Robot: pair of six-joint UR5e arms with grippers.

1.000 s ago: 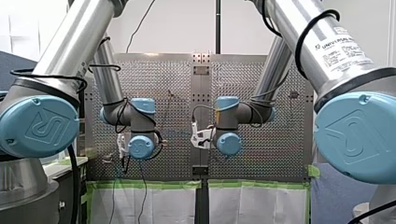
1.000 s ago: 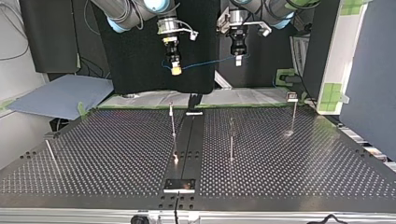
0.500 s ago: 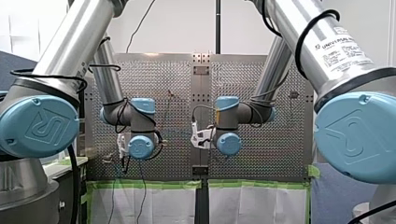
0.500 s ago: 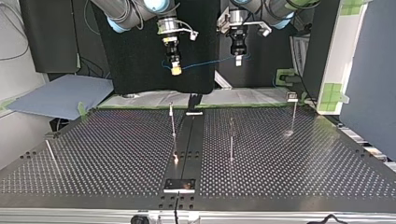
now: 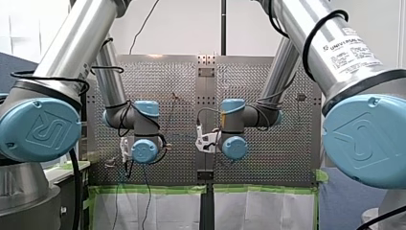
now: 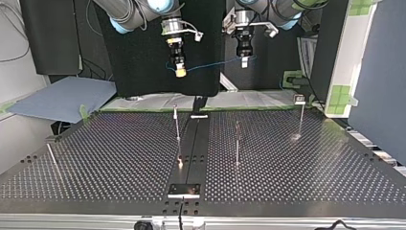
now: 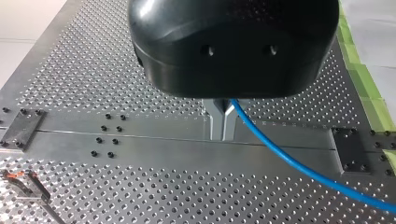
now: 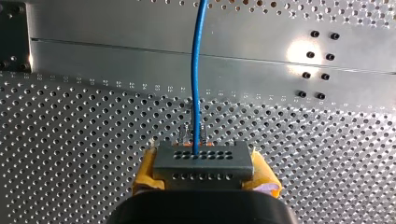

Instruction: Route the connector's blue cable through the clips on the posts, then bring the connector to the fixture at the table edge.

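Nothing has moved since the earlier frames: both arms and the cable stand where they stood before. My right gripper (image 8: 204, 178) is clamped on the connector (image 8: 204, 158), which sits between its yellow pads (image 8: 145, 173), with its holed face turned away from the wrist. The blue cable (image 8: 196, 70) leaves the middle of this face and runs straight ahead of the gripper, above the smooth middle rail (image 8: 140, 60) of the tabletop.

My left gripper (image 7: 223, 133) has its metal fingers (image 7: 215, 122) pressed together on the same cable, which comes out beside them and goes off to the side and downward in the left wrist view.

The top view shows the two grippers high above the tabletop (image 6: 105, 158), close to its far edge, my right one at the view's left and my left one at the view's right. Between them the cable hangs in a shallow curve.

Under them thin posts stand apart on the tabletop: one post (image 6: 177, 125) by the rail, a second post (image 6: 237, 143) on the rail's other side, and a third post (image 6: 301, 115) toward the far right corner. A dark plate (image 6: 184, 190) lies on the rail at the near edge.
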